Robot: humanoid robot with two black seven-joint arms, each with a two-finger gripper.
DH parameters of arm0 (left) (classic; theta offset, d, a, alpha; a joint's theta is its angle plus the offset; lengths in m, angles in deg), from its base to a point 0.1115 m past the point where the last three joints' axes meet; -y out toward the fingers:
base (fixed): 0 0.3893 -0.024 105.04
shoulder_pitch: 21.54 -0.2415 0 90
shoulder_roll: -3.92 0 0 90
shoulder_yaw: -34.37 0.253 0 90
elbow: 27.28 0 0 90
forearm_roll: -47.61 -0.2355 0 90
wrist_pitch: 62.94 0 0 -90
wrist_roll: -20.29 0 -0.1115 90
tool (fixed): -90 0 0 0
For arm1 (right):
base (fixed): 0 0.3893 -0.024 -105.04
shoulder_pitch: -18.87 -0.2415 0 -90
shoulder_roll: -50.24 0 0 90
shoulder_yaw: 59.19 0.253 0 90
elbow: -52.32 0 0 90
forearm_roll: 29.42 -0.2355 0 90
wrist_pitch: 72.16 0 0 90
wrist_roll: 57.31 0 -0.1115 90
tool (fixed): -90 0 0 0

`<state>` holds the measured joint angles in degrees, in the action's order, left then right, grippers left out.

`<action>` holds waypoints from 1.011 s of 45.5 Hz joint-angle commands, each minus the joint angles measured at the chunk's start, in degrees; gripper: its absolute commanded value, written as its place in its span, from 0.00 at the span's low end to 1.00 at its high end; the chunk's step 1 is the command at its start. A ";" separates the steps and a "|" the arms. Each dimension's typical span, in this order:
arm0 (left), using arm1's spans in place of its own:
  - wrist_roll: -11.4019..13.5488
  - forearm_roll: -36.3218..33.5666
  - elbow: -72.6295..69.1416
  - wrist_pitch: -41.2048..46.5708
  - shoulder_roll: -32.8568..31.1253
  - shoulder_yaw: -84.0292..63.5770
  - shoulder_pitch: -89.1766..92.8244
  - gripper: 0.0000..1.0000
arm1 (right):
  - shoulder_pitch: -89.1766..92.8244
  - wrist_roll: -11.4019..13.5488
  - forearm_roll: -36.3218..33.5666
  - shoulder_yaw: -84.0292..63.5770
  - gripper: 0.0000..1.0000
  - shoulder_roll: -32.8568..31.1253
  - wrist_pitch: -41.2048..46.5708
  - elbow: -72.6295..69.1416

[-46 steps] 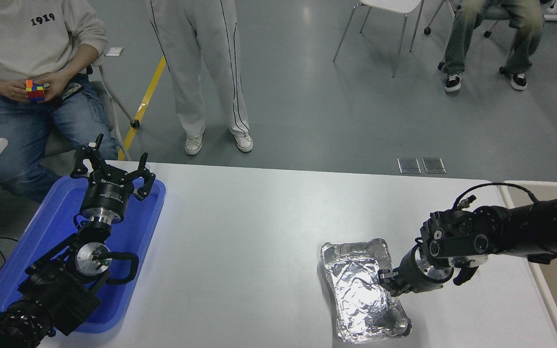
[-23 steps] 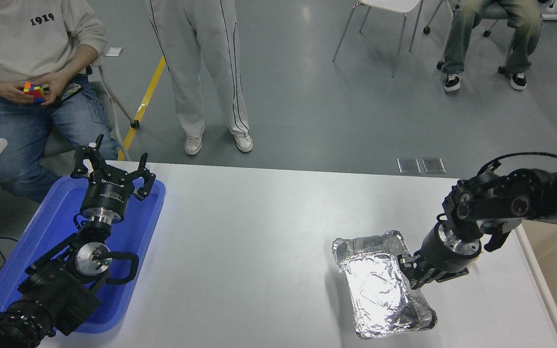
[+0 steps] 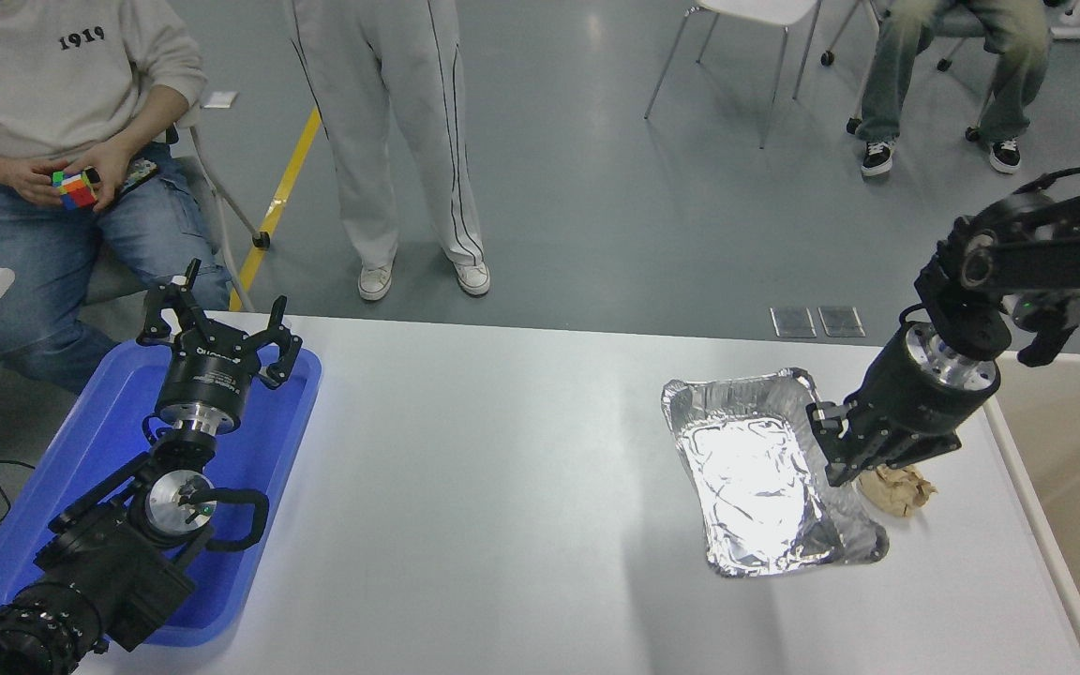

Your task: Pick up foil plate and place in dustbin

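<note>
The foil plate (image 3: 765, 473) is a shiny crinkled silver tray at the right of the white table, lifted above it with its shadow underneath. My right gripper (image 3: 831, 441) is shut on the plate's right rim and holds it up. The dustbin (image 3: 1027, 487), beige with a pale rounded rim, stands at the table's right edge, just right of the gripper. My left gripper (image 3: 221, 323) is parked open over the blue tray at the lower left.
A small crumpled tan paper ball (image 3: 898, 489) lies on the table under the right gripper. A flat blue tray (image 3: 99, 441) lies at the left. People sit and stand beyond the table's far edge.
My right gripper has lifted the foil plate and carried it up and to the right, toward the dustbin. The tan paper ball, hidden before, now shows. The left arm has not moved.
</note>
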<state>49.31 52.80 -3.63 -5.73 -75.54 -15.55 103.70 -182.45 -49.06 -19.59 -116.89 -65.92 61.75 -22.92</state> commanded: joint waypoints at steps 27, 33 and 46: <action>-0.01 0.00 0.00 0.00 0.00 0.00 0.00 1.00 | -19.99 0.01 -3.16 -10.59 0.00 -0.29 1.09 -2.20; -0.01 0.00 0.00 0.00 0.00 0.00 0.00 1.00 | -21.22 0.01 -3.16 -11.82 0.00 -0.38 1.09 -2.20; -0.01 0.00 0.00 0.00 0.00 0.00 0.00 1.00 | -21.48 0.01 -2.45 -17.00 0.00 -3.45 1.09 -1.94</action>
<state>49.30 52.80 -3.64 -5.73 -75.54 -15.55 103.70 -203.23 -49.06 -22.48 -129.76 -66.74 62.83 -25.08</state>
